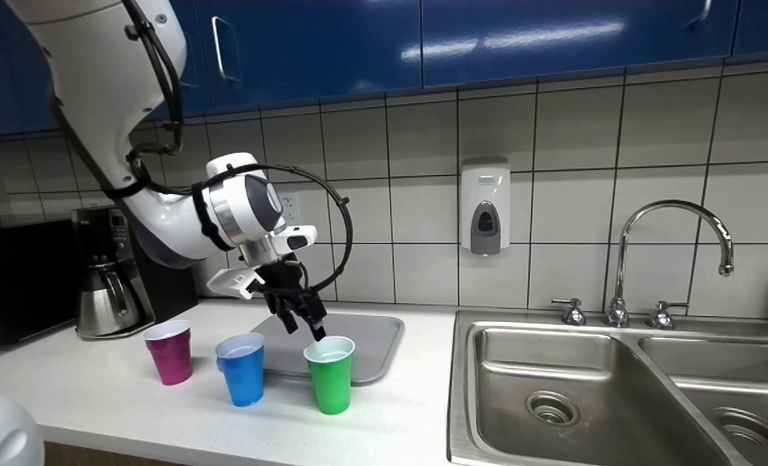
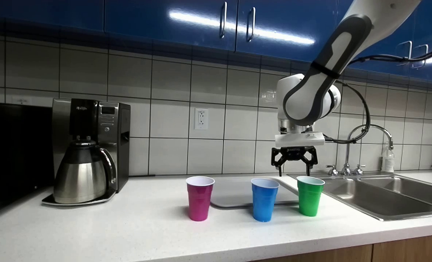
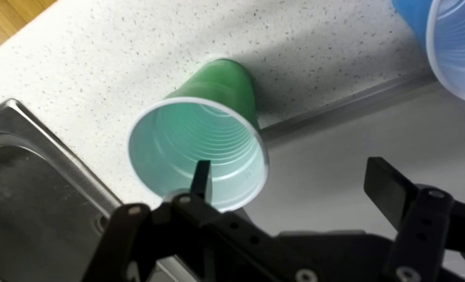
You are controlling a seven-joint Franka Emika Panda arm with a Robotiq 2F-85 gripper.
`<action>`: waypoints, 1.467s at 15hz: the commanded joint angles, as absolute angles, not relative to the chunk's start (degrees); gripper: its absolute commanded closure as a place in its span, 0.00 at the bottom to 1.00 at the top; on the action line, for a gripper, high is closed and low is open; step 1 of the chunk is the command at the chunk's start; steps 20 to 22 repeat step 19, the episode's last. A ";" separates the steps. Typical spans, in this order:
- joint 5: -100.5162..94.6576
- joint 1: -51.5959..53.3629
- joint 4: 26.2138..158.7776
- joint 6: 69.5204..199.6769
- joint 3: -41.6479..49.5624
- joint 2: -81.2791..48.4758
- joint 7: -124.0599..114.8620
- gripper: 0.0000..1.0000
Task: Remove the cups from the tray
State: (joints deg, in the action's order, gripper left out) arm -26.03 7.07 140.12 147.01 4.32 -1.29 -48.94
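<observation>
While empty, its jaws wide apart, the hand (image 2: pixel 294 174) tips-down above the tray (image 2: pixel 234 191), near the green cup (image 2: pixel 310 198).

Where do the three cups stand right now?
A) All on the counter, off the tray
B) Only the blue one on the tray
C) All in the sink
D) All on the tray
A: in both exterior views the magenta-pink cup, blue cup and green cup have their bases on the white counter, outside the tray.
</observation>
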 commanded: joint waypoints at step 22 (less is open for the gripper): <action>-25.65 5.92 139.85 139.98 -6.74 5.54 -51.96 0.00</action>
